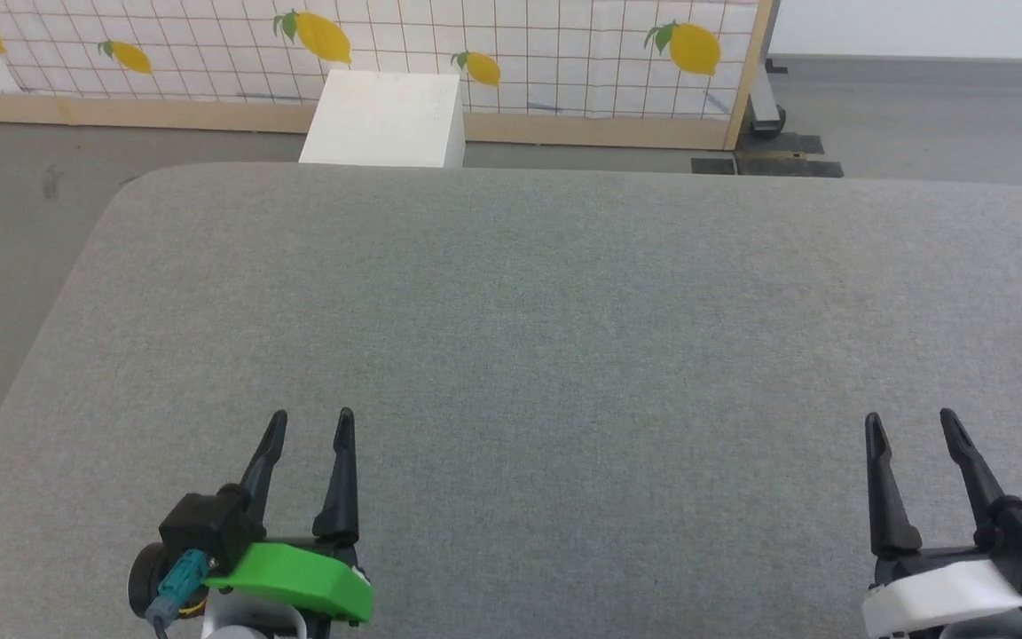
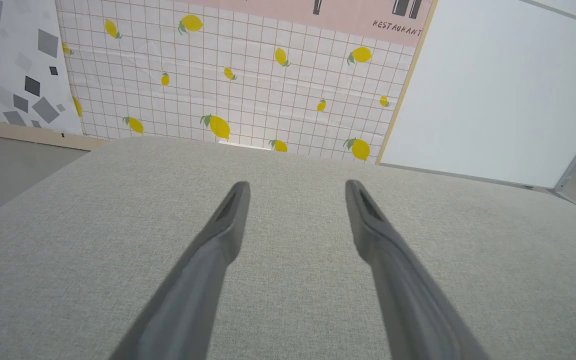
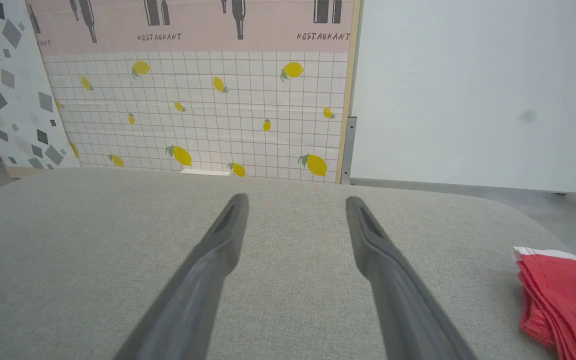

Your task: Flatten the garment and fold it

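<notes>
The work looks done: left gripper (image 1: 312,414) and right gripper (image 1: 910,415) hang spread and empty over the grey pad (image 1: 511,311), the garment (image 3: 563,295) folded off to the right, so closing the empty grippers looks like the next move

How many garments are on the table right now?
1. The garment lies folded near the right edge of the table, to the right of the right hand and apart from it. More could lie outside the views.
</notes>
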Controlling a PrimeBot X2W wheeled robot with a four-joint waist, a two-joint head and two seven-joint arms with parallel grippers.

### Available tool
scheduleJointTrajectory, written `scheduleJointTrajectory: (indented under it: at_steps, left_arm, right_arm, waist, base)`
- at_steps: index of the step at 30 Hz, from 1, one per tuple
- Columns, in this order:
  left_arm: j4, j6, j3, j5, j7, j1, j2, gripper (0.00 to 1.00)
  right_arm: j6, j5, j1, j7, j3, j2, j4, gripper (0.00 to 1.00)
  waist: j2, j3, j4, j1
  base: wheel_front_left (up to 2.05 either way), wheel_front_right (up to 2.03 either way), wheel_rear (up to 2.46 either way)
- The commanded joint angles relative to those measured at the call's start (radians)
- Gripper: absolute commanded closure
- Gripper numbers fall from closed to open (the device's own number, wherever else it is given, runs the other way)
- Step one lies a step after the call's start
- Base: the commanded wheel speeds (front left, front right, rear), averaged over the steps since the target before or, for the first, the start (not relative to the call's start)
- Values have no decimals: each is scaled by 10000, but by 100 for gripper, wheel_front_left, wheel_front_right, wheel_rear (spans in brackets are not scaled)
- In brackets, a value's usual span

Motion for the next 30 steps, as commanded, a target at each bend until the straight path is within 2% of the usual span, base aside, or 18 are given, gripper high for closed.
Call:
scheduleJointTrajectory:
  at_steps: [1, 26, 27, 30]
  left_arm:
    - [5, 90, -2, -104, -35, 153, -40, 0]
    - [150, 226, -159, -299, -36, 211, -41, 0]
    - [133, 204, -155, -198, 2, 95, -10, 100]
    - [133, 204, -150, -254, 17, 91, -8, 100]
  right_arm:
    - [-15, 91, 167, -64, 40, 28, 42, 0]
    - [-15, 494, 235, -130, 352, 29, 220, 0]
    - [0, 402, 175, -65, 336, 2, 203, 100]
    - [0, 404, 173, -70, 331, -2, 204, 100]
  waist:
    - [0, -37, -1, 1]
    - [0, -97, 26, 1]
    - [0, -96, 27, 1]
    - [0, -100, 26, 1]
  base:
    - [0, 0, 0]
    - [0, 0, 0]
    - [0, 0, 0]
    - [0, 0, 0]
